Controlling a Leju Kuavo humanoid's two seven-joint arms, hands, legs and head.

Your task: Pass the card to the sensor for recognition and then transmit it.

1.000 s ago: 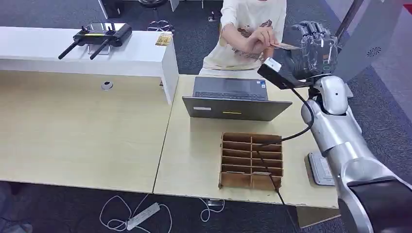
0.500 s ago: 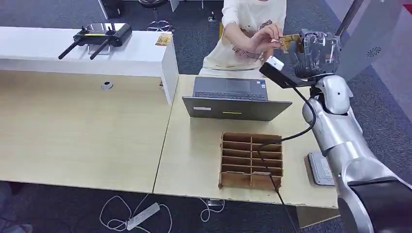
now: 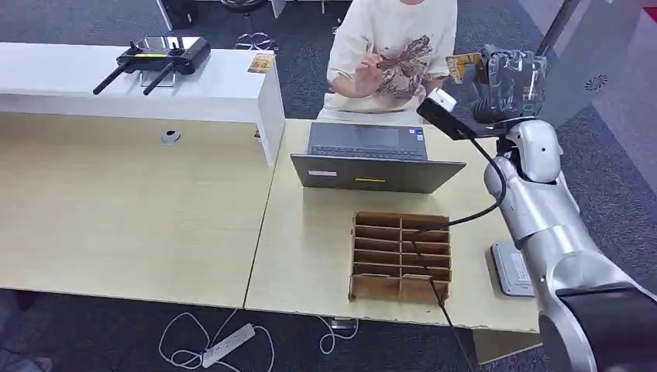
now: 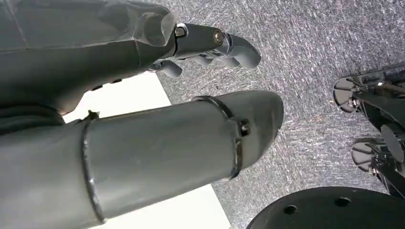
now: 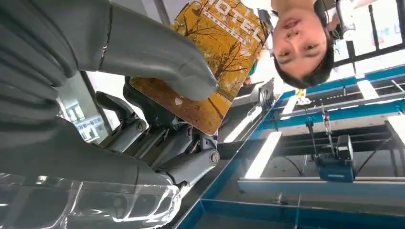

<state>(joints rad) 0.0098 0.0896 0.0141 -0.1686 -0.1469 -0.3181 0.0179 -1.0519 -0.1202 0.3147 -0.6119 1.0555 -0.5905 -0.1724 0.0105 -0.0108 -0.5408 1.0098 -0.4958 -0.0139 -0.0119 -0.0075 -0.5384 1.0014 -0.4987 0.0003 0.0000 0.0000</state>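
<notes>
Card [image 5: 220, 52] in hand is what you have now: your right hand [image 3: 507, 81] is raised high over the far right corner of the table [image 3: 310, 256], and the wrist view shows the thick thumb pressing the orange printed card against the darker fingers [image 5: 157, 138] beneath it. From the head view you can see the card's edge sticking out of the hand toward the person [image 3: 387, 54] in the pale shirt who sits behind the laptop [image 3: 372, 159]; the person's hands are drawn in close to the chest, apart from the card. Your hand is well above and beyond the flat grey sensor [image 3: 511, 267], which lies on the near right edge of the table, partly hidden by your right forearm. Between the laptop and the near table edge you have the brown compartmented organizer [image 3: 401, 256], with a black cable running across it up to your wrist. Your left hand [image 4: 210, 45] hangs low over grey carpet with nothing in it, its fingers loosely curled and apart from the thumb. On the white counter at the far left a black controller [image 3: 159, 58] with two antennas rests.
</notes>
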